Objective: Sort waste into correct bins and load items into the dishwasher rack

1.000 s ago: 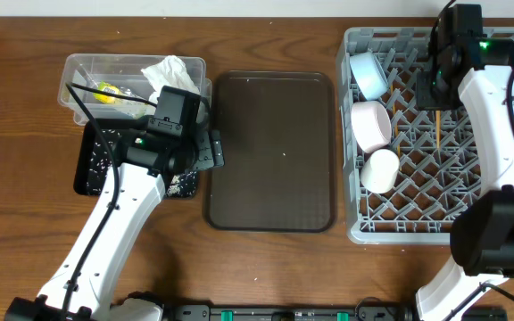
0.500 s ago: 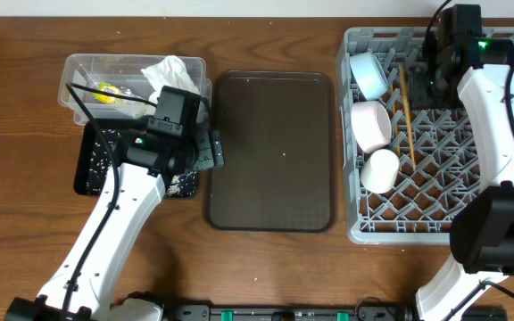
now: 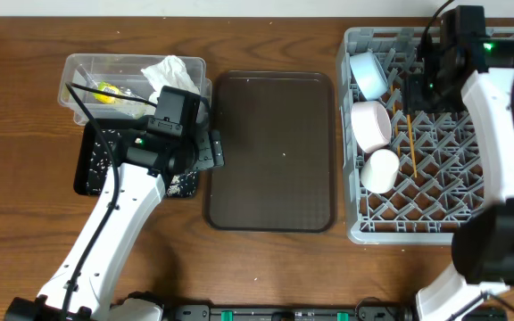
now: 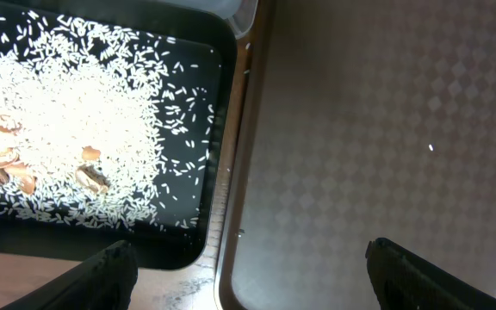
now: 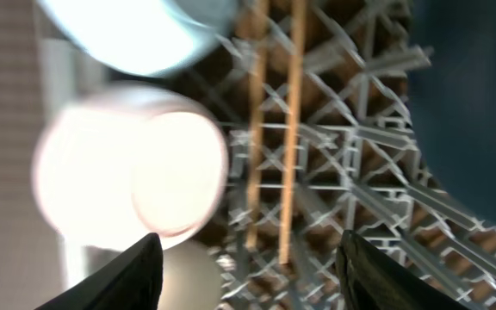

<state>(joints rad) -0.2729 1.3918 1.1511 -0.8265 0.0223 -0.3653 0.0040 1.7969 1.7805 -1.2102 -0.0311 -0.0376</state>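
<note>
Grey dishwasher rack (image 3: 444,192) gapes beneath my spread right gripper (image 5: 252,258), so loose chopsticks (image 5: 293,129) could slip through; left gripper (image 4: 257,275) spread too.

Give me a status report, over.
Left pincer open, empty. Right pincer open over rack. Chopsticks lying in rack, not held. Nothing blocking.

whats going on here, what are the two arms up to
Clean-up looks nearly done. The right gripper hangs open over the two chopsticks lying in the dishwasher rack, beside the light blue bowl, white bowl and cup. The left gripper hovers open at the edge of the black tray of rice; tissue and wrapper sit in the clear tub.
</note>
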